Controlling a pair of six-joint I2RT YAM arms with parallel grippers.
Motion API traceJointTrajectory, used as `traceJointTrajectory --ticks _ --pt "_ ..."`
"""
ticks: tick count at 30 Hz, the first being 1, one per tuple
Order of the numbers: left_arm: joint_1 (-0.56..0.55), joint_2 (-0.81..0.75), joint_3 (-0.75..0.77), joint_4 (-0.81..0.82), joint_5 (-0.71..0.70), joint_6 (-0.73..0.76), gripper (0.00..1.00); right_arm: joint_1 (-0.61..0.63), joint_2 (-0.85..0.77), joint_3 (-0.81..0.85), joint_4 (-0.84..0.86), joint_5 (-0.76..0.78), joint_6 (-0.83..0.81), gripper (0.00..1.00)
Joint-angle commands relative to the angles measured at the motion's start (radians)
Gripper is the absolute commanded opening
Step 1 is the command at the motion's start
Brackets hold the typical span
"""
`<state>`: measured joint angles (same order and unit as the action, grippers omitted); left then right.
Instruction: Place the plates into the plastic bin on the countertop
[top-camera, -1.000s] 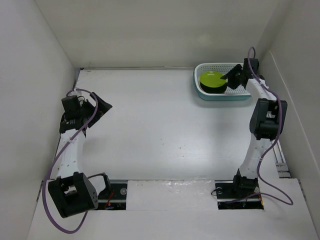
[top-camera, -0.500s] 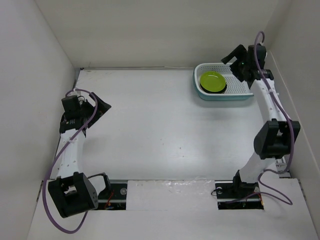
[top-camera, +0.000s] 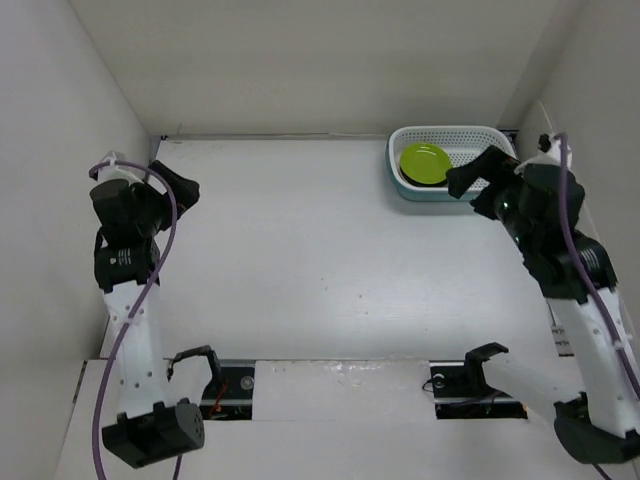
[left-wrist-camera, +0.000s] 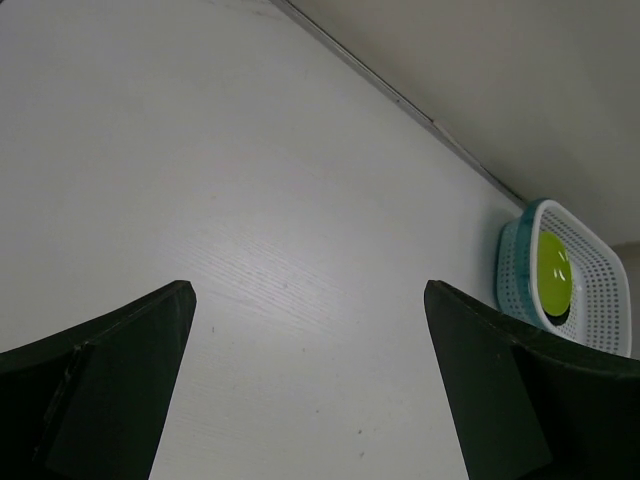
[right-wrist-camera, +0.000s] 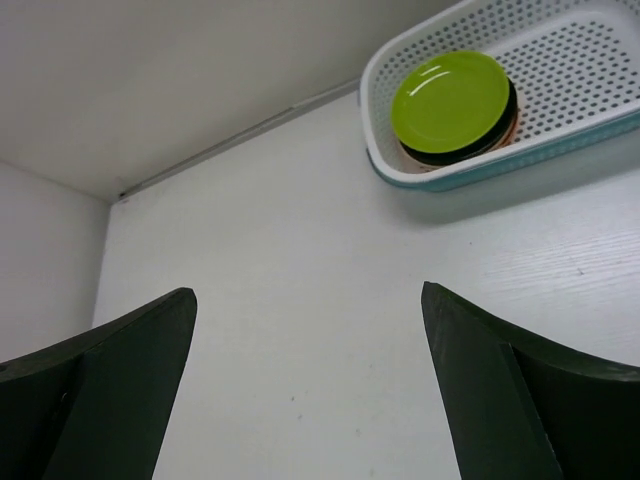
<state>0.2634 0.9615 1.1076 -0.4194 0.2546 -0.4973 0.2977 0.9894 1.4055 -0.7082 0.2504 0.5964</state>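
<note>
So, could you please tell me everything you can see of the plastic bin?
The bin is a white rectangular plastic basket with rounded corners, small holes through its walls and floor, and a teal band round its base. It sits upright on the countertop in the far right corner. At its left end lies a lime green plate on top of a black plate.

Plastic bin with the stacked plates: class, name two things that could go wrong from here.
1. The lime green plate tops a stack crowded into the left end of the plastic bin; a jolt might shift it.
2. The open right gripper hangs near the bin's front rim in the top view; a careless swing could knock the bin.
</note>
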Motion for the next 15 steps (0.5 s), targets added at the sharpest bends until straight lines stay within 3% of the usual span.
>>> traceJointTrajectory --ticks 1,9,15 --pt "-0.001 -0.095 0.011 -0.059 0.005 0.020 1.00 0.076 -0.118 0.026 -0.135 0.105 -0.030 1.00" --pt "-0.029 -0.314 -0.163 -0.082 0.101 0.013 1.00 0.077 -0.339 0.036 -0.266 0.093 -0.040 1.00" --pt "-0.039 -0.365 -0.249 -0.082 0.115 0.032 1.00 0.077 -0.403 0.015 -0.286 0.116 -0.040 1.00"
